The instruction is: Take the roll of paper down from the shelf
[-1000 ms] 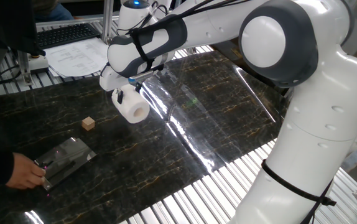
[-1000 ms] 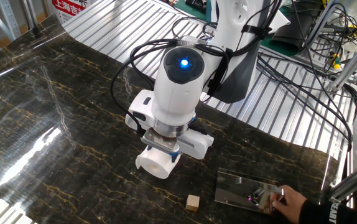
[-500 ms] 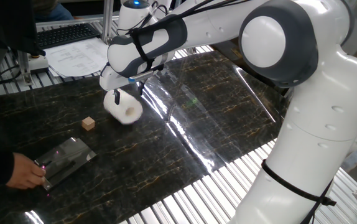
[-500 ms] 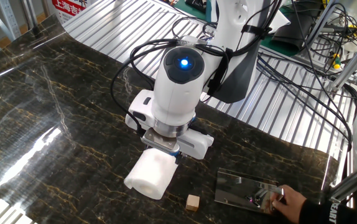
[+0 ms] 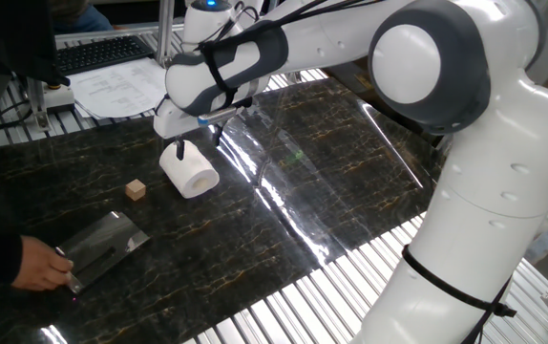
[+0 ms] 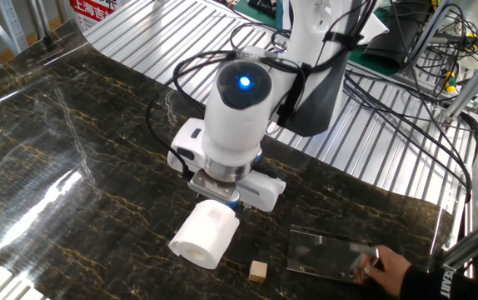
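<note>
release step judged in hand: roll (image 5: 190, 172) lies on its side on counter (image 5: 350, 172), well apart from shelf (image 5: 102, 247), near cube (image 5: 137, 189). pincer (image 5: 198, 145) hangs just above roll, fingers spread wide, nothing gripped; contact cannot be told. next move judged: pincer raised clear.

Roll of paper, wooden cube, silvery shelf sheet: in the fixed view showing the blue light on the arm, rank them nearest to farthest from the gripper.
1. Roll of paper, lying on the table just below the gripper.
2. Wooden cube, lower right of the roll.
3. Shelf sheet, far right, by a person's hand.
</note>
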Robot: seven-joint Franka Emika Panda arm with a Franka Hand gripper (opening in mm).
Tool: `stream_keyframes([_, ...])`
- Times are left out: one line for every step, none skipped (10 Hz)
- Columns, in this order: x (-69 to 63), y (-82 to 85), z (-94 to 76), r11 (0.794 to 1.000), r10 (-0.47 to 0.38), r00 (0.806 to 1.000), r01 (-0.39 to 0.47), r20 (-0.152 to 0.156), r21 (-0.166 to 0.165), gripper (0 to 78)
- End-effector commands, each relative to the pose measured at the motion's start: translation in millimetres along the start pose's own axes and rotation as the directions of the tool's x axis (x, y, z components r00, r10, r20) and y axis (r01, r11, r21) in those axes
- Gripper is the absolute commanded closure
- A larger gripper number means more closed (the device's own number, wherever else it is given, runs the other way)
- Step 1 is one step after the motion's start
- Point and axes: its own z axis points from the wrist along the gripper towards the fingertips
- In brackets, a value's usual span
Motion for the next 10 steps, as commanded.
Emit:
stream_keyframes([3.4,-2.7,-9.2,1.000,0.015,1.000,-0.015,-0.001,-0.014,0.1])
stream_keyframes([6.1,-4.2,-15.4,1.000,0.021,1.000,-0.021,0.000,-0.016,0.1])
stream_keyframes([7.8,-5.1,-18.8,1.000,0.020,1.000,-0.020,0.001,-0.015,0.1])
stream_keyframes([8.7,-5.6,-20.6,1.000,0.017,1.000,-0.017,0.000,-0.016,0.1])
stream_keyframes([9.1,-5.8,-21.3,1.000,0.014,1.000,-0.014,0.002,-0.018,0.1])
stream_keyframes([9.2,-5.9,-21.5,1.000,0.013,1.000,-0.013,0.002,-0.018,0.1])
stream_keyframes([9.9,-6.3,-23.0,1.000,-0.001,1.000,0.001,0.004,-0.030,0.1])
stream_keyframes([10.4,-6.5,-23.7,0.999,-0.006,1.000,0.007,0.007,-0.041,0.1])
stream_keyframes([10.7,-6.7,-24.5,0.999,-0.009,1.000,0.010,0.007,-0.042,0.1])
stream_keyframes([10.9,-6.8,-24.8,0.999,-0.010,1.000,0.011,0.007,-0.042,0.1])
